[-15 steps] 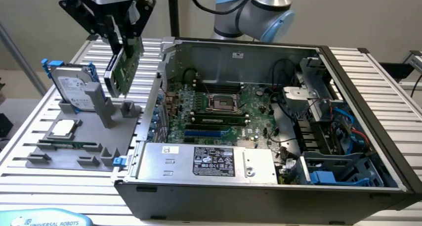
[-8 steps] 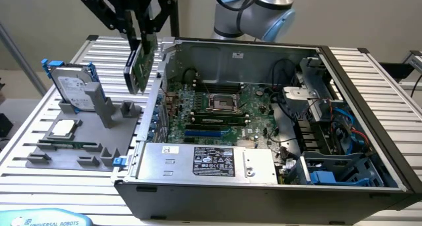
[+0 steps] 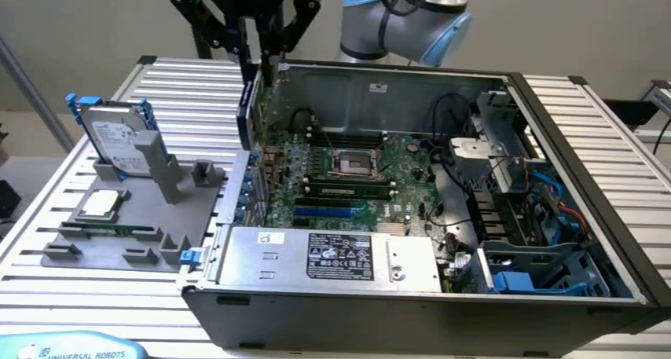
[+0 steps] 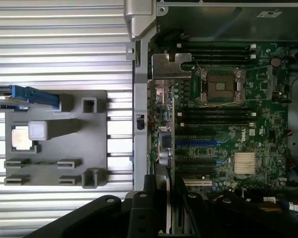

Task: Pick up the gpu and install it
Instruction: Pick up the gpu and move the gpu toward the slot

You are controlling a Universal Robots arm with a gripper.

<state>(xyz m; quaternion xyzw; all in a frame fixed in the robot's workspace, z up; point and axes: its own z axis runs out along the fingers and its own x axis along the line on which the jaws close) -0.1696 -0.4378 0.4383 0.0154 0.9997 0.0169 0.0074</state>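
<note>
My gripper [image 3: 262,56] hangs above the back left corner of the open computer case [image 3: 419,304], shut on the gpu [image 3: 253,111]. The gpu is held on edge and reaches down along the case's left wall, above the motherboard's [image 3: 357,178] left side. In the wrist view the gpu [image 4: 162,158] appears edge-on as a thin strip between my dark fingers [image 4: 148,198]. Its silver end bracket [image 4: 171,67] sits at the far end, over the board's edge. The gripper [image 4: 164,203] straddles the card. The motherboard [image 4: 228,124], with its slots, lies just beside the card.
On the exterior view's left, a grey fixture [image 3: 147,233] carries a silver hard drive with blue rails [image 3: 113,135] and a square processor chip [image 3: 102,203]. A power supply [image 3: 325,257] fills the case's front. Cables and a drive cage [image 3: 524,217] occupy its right.
</note>
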